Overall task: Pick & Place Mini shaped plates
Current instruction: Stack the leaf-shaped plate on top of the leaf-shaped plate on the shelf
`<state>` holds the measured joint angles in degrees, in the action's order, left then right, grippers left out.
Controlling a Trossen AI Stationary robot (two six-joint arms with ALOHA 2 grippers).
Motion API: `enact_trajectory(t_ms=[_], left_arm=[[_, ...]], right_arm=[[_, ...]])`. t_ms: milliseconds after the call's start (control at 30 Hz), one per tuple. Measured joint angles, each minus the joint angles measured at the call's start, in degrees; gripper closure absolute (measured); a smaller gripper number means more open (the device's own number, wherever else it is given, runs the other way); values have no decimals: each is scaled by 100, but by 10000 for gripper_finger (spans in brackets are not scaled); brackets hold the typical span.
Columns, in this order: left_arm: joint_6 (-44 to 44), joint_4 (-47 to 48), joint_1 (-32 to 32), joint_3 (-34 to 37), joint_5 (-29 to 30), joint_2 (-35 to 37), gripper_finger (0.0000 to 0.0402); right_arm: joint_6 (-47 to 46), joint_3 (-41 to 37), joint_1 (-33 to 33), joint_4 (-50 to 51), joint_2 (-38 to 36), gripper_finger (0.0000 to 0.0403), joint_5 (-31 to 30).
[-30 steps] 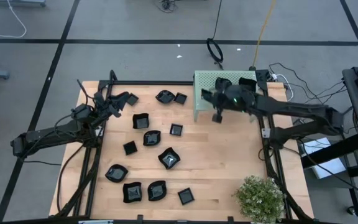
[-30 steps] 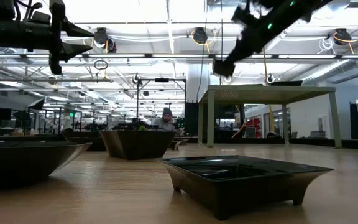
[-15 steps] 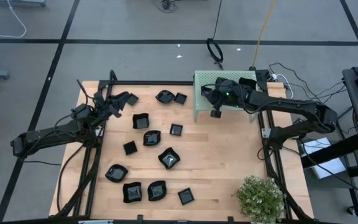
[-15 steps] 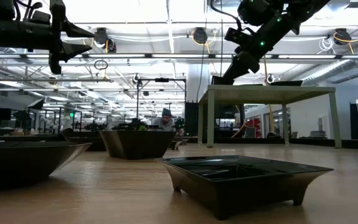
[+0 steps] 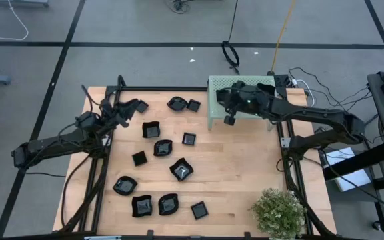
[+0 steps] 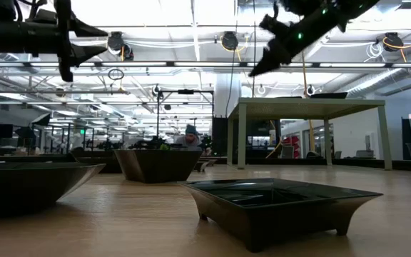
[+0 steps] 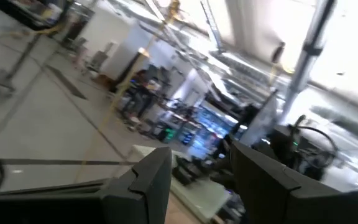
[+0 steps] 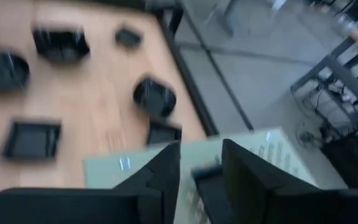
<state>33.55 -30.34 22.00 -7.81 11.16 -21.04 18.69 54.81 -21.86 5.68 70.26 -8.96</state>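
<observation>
Several mini shaped plates, small glossy black dishes, lie flat on the wooden table, among them a square one [image 5: 151,129], a wavy one [image 5: 181,169] and one close to the low camera [image 6: 277,196]. My right gripper [image 5: 229,119] hangs open above the left end of the pale green perforated box [image 5: 213,115], fingers slanting down. In its wrist view a dark plate [image 8: 207,186] shows past the gap, over the box [image 8: 120,167]. My left gripper [image 5: 141,105] waits open and empty above the table's far left.
Dark plates lie on top of the box [image 5: 265,87]. A potted plant [image 5: 279,210] stands at the near right corner. A black frame rail [image 5: 285,143] runs along the table's right edge. A person [image 6: 191,132] shows far off in the room.
My right gripper held a small dark plate high near the box. It dipped to the box's top edge, opened, and rose again, drifting slightly toward the table's far left. The plate no longer shows in its fingers.
</observation>
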Motion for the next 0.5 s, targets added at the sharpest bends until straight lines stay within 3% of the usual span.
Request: enact_trajectory(t_ms=[167, 300, 500], left_arm=[[-105, -141, -82, 0, -665, -96, 231], [-575, -257, -259, -61, -692, -346, 231], [-1381, 1127, -558, -941, -668, -1045, 231]], right_arm=[[-487, 0, 225, -208, -543, 280, -3], [-836, 0, 391, -252, -940, 281, 1], [-1415, 0, 601, -488, -1253, 282, -40]])
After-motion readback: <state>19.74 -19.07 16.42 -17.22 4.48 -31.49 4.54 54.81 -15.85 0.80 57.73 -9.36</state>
